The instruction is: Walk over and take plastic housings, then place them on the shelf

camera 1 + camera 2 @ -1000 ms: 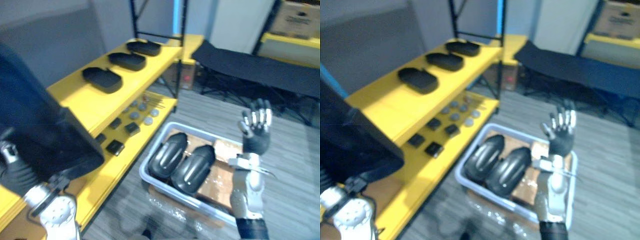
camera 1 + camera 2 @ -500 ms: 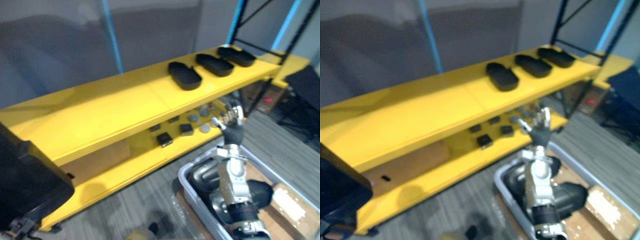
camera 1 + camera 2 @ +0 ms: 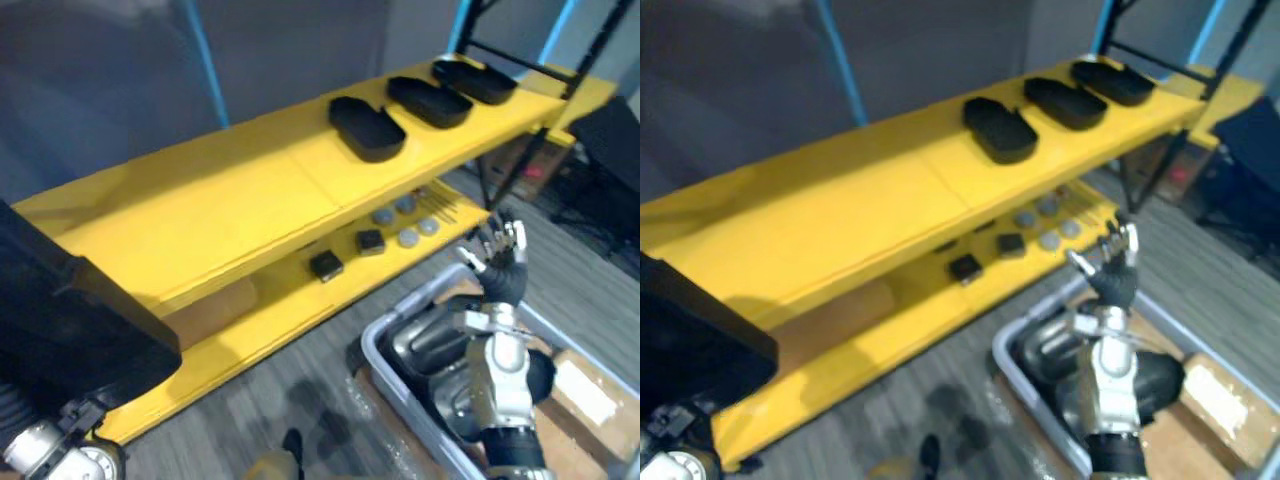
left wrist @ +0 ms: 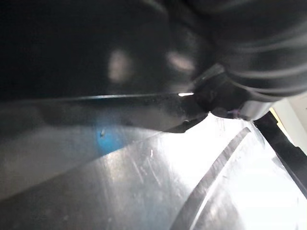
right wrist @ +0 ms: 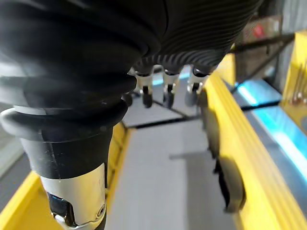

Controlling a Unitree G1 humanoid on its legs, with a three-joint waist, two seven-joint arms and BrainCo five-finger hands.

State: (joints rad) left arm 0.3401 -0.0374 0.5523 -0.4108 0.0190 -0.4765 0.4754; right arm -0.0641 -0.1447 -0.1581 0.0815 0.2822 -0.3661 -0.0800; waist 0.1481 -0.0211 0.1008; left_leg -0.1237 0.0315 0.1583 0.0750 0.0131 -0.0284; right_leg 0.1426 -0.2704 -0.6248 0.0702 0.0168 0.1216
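Left eye view: right hand [image 3: 500, 262] raised, fingers spread, over bin [image 3: 372, 345] far rim; shelf [image 3: 220, 210] top free left of three housings [image 3: 366, 127]. Left hand [image 4: 249, 62] closed on a big dark shell.

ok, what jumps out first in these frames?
The long yellow shelf running across the view, with three black housings in a row on its top tier toward the far right end. Next, the right hand, open above the grey bin of dark housings on the floor at lower right, and a big dark shell in the lower left corner.
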